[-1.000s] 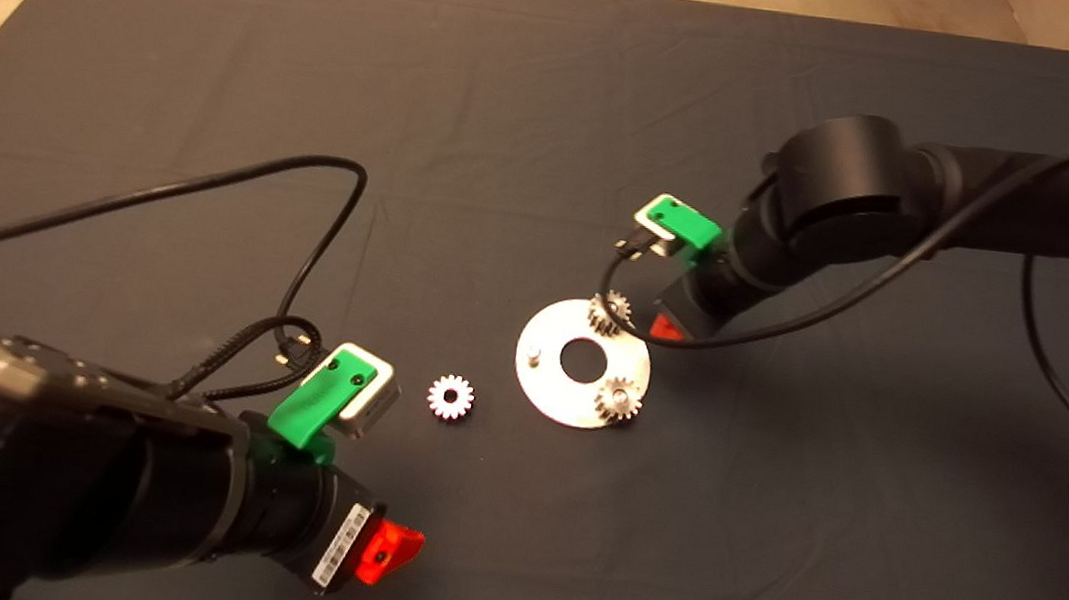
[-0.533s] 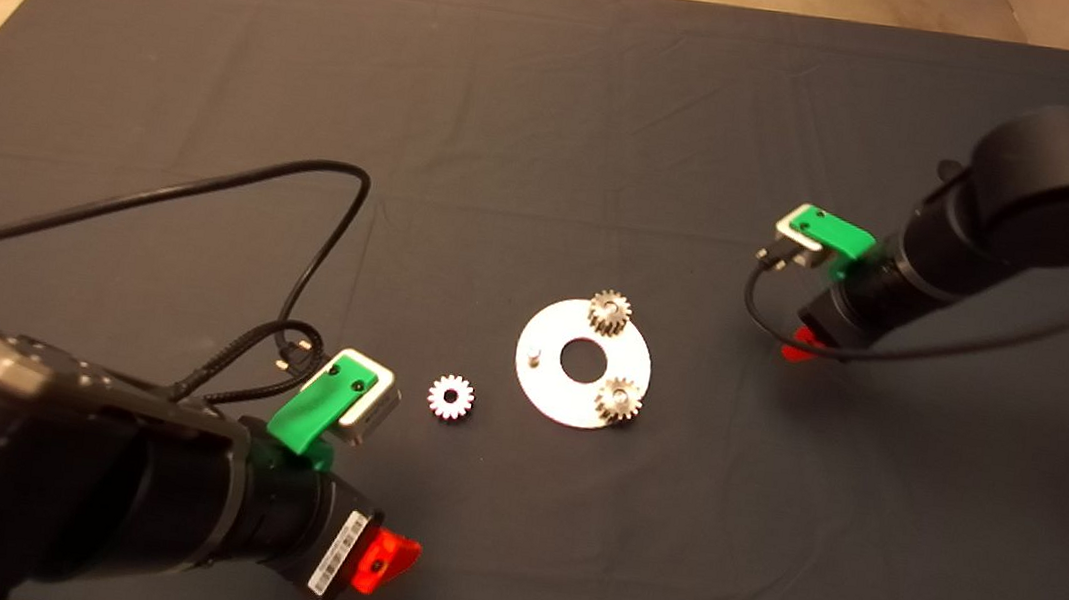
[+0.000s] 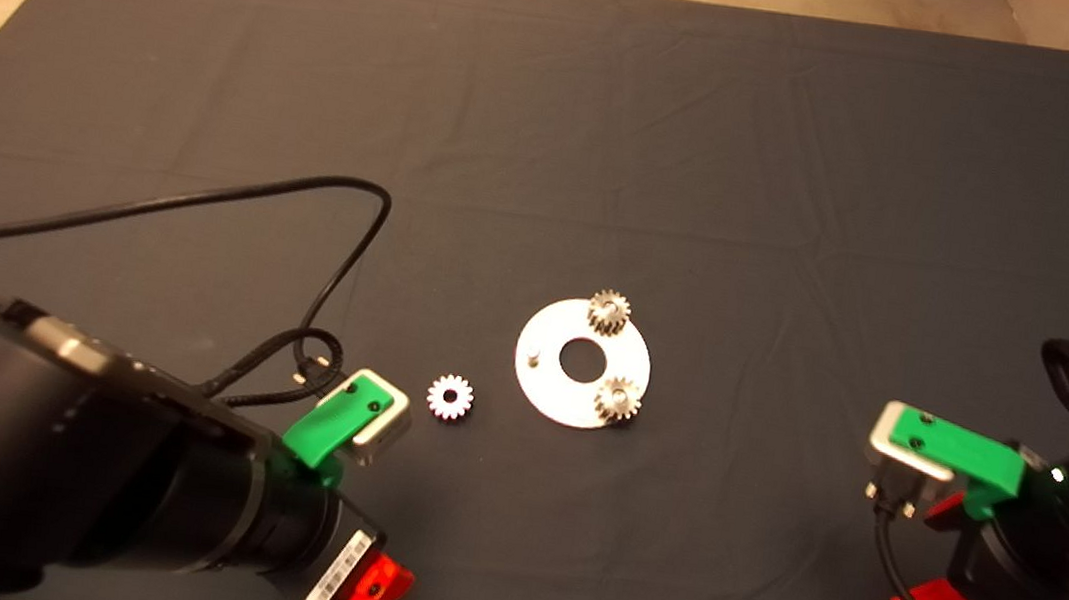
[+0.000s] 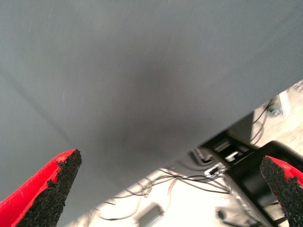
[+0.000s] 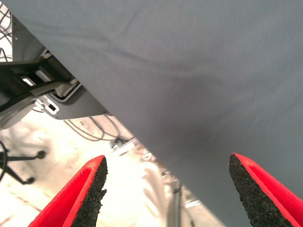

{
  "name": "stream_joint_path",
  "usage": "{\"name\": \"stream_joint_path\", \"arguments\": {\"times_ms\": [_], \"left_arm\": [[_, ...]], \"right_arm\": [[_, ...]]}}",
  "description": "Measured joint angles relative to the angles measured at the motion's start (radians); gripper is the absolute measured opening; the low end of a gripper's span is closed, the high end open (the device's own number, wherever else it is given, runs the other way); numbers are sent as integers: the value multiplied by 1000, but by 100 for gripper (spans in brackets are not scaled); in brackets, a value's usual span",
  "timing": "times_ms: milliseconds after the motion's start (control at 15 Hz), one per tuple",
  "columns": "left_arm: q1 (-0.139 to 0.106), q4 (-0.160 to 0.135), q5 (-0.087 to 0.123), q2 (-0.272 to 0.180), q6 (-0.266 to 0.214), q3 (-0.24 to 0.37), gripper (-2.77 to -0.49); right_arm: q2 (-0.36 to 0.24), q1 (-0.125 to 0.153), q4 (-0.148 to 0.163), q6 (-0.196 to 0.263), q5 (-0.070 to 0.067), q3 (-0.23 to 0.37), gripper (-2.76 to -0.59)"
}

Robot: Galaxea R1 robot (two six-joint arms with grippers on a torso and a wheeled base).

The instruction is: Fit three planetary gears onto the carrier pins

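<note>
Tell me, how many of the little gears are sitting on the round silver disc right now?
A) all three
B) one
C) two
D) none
C: two gears sit on the disc, while the bright third gear lies on the mat beside it and one pin stands bare.

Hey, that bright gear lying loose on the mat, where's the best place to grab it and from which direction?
Probably from straight above, pinching the toothed rim on two opposite sides. The bright gear lies flat on the mat with its hole facing up, apart from the disc. The left gripper, open, is nearer.
</note>
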Motion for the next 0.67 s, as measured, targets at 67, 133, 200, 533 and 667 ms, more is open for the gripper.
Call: {"name": "stream_joint_path", "arguments": {"times_ms": [67,133,200,533,667], "left_arm": [[0,-7,-1,12,29,-25,-51],[0,-8,0,18,52,-46,-51],[0,-12,0,22,75,-61,-51],[-23,-30,-1,46,151,-119,-51],[-62,-30,0,45,166,-122,-51]], "right_arm": [[-5,0,12,12,-3,3,-147],[-5,0,23,16,-2,8,-147],[-5,0,32,18,-2,12,-147],[-5,-1,60,30,-2,19,-147],[-4,0,64,30,-1,19,-147]]}}
